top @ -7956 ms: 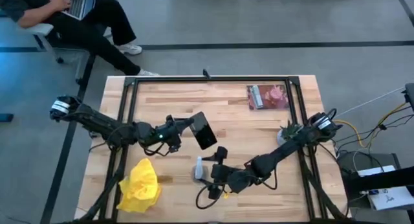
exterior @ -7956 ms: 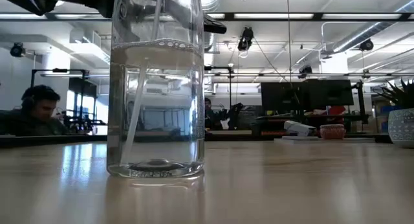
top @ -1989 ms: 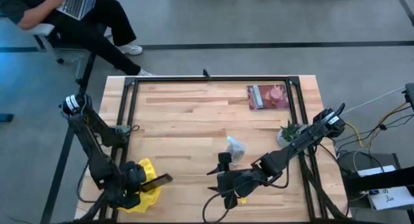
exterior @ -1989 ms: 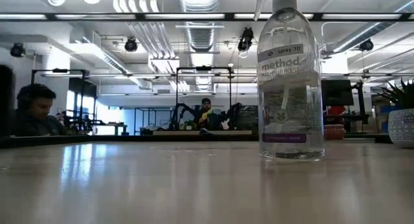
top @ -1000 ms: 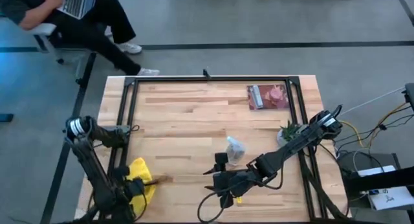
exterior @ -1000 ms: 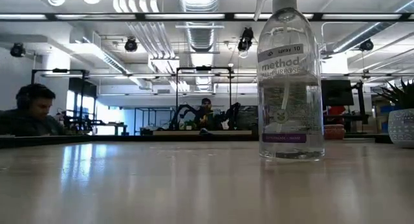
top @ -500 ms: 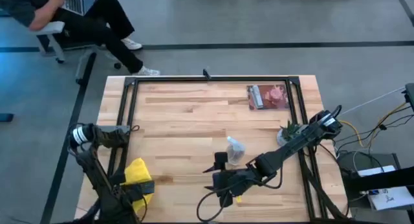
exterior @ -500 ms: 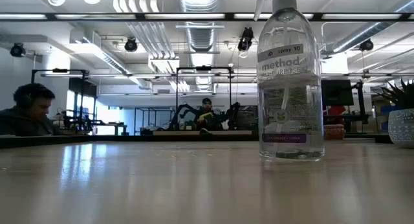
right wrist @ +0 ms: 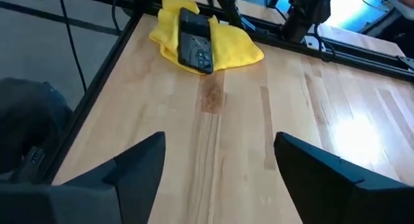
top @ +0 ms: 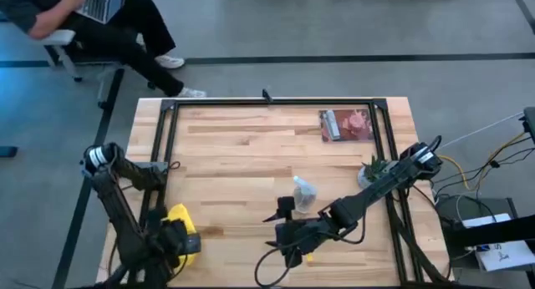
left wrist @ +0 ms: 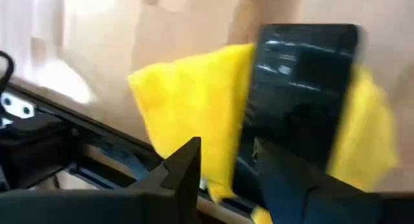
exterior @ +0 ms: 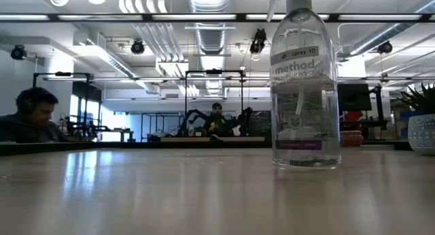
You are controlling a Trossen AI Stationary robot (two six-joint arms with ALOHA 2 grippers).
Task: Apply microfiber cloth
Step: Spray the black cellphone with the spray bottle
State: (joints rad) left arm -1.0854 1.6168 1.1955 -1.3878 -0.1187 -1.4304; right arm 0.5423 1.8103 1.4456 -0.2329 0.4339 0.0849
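Fingers (left wrist: pixel 187 166) of our left gripper (left wrist: pixel 223 175) are near the phone (left wrist: pixel 297 88) on the cloth (left wrist: pixel 187 101). Our right gripper (right wrist: pixel 220 179) waits spread near the bottle (top: pixel 304 191). We cannot tell the crumpled cloth's long axis.

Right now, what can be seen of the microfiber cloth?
The microfiber cloth is bright yellow, soft-looking fabric, bunched in loose folds near the table's front-left corner beside the black frame rail. A black phone lies on it. The left gripper is right at the cloth, which spreads wider than the phone on both sides.
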